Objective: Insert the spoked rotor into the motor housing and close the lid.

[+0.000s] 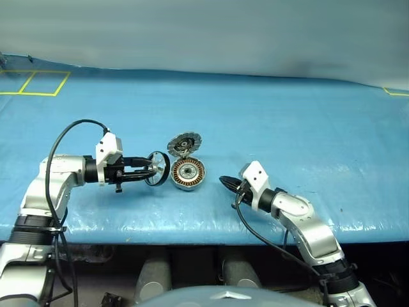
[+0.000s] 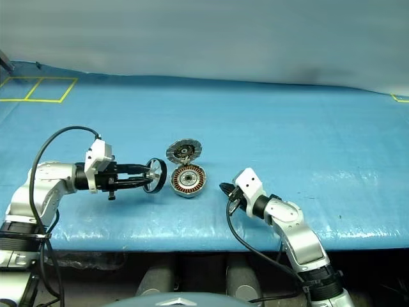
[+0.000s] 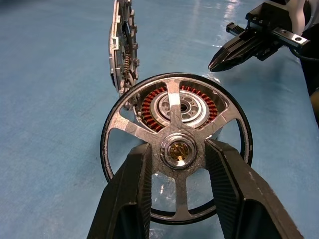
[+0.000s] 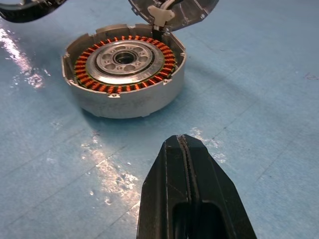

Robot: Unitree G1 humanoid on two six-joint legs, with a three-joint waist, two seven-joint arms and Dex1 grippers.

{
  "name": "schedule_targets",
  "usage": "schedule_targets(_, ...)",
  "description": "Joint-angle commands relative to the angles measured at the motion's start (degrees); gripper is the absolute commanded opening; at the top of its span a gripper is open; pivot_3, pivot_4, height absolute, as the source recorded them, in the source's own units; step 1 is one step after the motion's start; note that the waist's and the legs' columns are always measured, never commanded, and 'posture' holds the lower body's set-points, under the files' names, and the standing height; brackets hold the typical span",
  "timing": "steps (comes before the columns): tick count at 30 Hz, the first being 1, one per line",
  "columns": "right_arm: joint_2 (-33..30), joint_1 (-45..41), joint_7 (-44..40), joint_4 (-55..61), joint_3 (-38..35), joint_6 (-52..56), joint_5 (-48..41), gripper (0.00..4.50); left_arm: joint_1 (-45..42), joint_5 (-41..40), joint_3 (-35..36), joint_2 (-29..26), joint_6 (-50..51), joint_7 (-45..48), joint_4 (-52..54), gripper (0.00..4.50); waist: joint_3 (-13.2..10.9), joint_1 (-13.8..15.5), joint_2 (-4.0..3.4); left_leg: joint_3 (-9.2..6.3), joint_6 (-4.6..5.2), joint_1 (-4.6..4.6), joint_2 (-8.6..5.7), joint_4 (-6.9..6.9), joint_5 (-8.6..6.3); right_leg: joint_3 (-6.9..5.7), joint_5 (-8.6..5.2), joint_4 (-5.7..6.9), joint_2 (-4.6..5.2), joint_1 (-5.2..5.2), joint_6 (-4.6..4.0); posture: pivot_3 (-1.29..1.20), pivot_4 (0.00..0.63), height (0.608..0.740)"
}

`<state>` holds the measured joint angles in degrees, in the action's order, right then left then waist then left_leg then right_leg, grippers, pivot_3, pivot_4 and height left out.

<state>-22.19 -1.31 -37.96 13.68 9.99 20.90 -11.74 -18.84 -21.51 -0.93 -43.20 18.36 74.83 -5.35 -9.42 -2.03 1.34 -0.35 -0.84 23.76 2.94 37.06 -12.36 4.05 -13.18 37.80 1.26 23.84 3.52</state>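
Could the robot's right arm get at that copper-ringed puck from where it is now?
Probably yes. The right pincer is shut and empty, pointing at the housing across bare table. The lid stands open behind, and the left pincer holds the rotor on the far side.

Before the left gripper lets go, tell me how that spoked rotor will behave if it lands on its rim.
The spoked rotor looks like rigid metal, so it probably won't flex. Its thin round rim suggests it would roll or topple flat on the table. The left gripper pinches only the shiny hub, so it may slip or pivot.
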Motion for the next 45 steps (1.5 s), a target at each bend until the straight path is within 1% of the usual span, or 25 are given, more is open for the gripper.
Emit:
schedule_targets(1, 0.2, 1.0, -2.0, -0.1, -1.5, -3.9, -2.2, 0.0, -2.4, -0.4, -1.6, 0.3, -0.1, 2.0, 1.1, 1.6, 0.0, 0.0, 0.0, 0.0, 0.0, 0.0, 0.0, 0.0, 0.0, 0.0, 0.0, 0.0, 0.0, 0.0, 0.0, 0.0, 0.15, 0.74)
schedule_targets(15, 1.2, 4.6, -7.4, -4.1, -1.0, -8.3, -5.4, 0.0, -9.7, 2.0, -7.6, 4.7, -1.4, 3.6, -2.9, 1.6, 0.0, 0.0, 0.0, -0.02, 0.0, -0.01, 0.0, 0.04, 0.0, 0.01, 0.0, 0.01, -0.04, -0.04, 0.01, 0.0, 0.15, 0.74)
schedule_targets(22, 1.6, 5.0, -7.1, -5.1, -1.0, -9.8, -4.7, 0.0, -12.7, 5.3, -9.0, 7.1, -4.8, 2.5, -7.3, 1.6, 0.0, 0.0, 0.0, -0.04, 0.0, -0.02, 0.0, 0.07, 0.0, 0.02, 0.01, 0.02, -0.06, -0.06, 0.01, 0.0, 0.15, 0.74)
schedule_targets(31, 1.5, 5.0, -6.6, -5.3, -0.8, -10.2, -4.2, 0.0, -15.2, 7.5, -9.6, 10.4, -6.8, 1.1, -11.6, 1.6, 0.0, 0.0, 0.0, -0.04, 0.0, -0.01, -0.01, 0.1, 0.0, 0.03, 0.03, 0.02, -0.07, -0.07, 0.05, 0.0, 0.15, 0.74)
schedule_targets(45, 1.7, 4.9, -5.4, -5.8, -0.9, -11.0, -3.4, 0.0, -15.7, 9.6, -10.9, 10.3, -7.6, 2.4, -14.9, 1.6, 0.0, 0.0, 0.01, -0.04, 0.01, -0.04, -0.01, 0.13, 0.0, 0.05, 0.05, 0.04, -0.08, -0.12, 0.08, 0.0, 0.15, 0.74)
